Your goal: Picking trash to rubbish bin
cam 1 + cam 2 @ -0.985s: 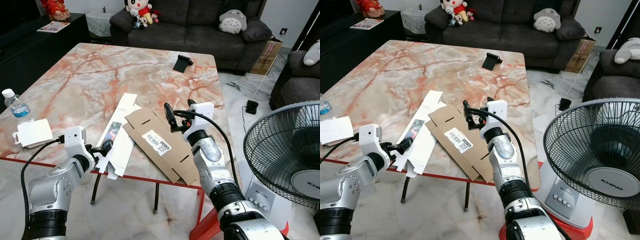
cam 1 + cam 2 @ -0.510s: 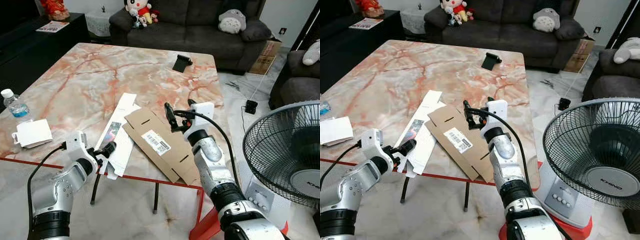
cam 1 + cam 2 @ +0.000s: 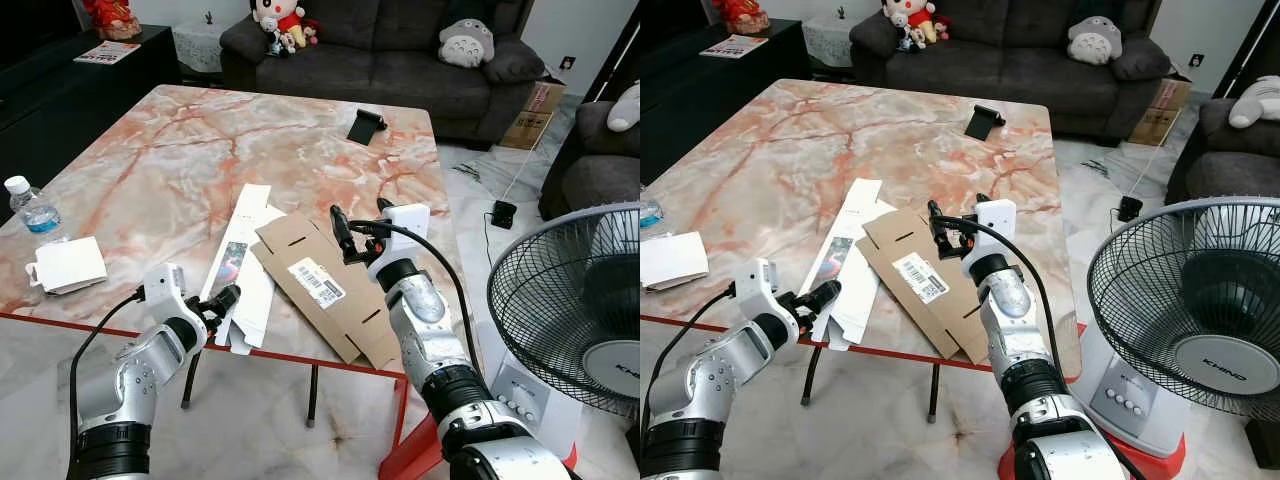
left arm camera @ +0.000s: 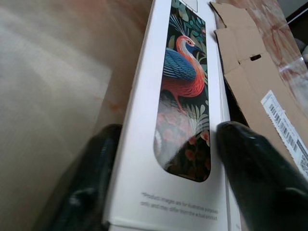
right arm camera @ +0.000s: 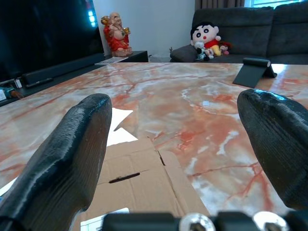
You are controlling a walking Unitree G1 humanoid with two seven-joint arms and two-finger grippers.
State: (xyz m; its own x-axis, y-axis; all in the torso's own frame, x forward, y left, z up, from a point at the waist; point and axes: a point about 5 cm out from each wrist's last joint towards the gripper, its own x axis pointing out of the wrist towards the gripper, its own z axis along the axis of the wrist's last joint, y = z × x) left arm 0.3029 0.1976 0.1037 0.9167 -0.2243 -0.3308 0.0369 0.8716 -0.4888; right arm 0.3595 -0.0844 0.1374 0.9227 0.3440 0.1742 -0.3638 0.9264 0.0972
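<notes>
A flat white box (image 3: 246,268) with a peacock picture lies on the marble table (image 3: 180,150), its near end over the front edge. My left gripper (image 3: 222,298) is at that near end, open. In the left wrist view its two black fingers (image 4: 89,187) stand one on each side of the box (image 4: 185,110); I cannot tell if they touch it. A flattened brown cardboard carton (image 3: 335,295) with a shipping label lies beside the box. My right gripper (image 3: 358,214) hovers well above the carton's far part, open wide and holding nothing.
A water bottle (image 3: 30,210) and a small white carton (image 3: 68,265) sit at the table's left edge. A black stand (image 3: 365,125) is at the far side. A floor fan (image 3: 575,310) stands close on the right. A sofa (image 3: 400,50) is behind the table.
My left gripper has moved a little to the right along the table's front edge, up to the near end of the white box. The right arm has stayed put.
</notes>
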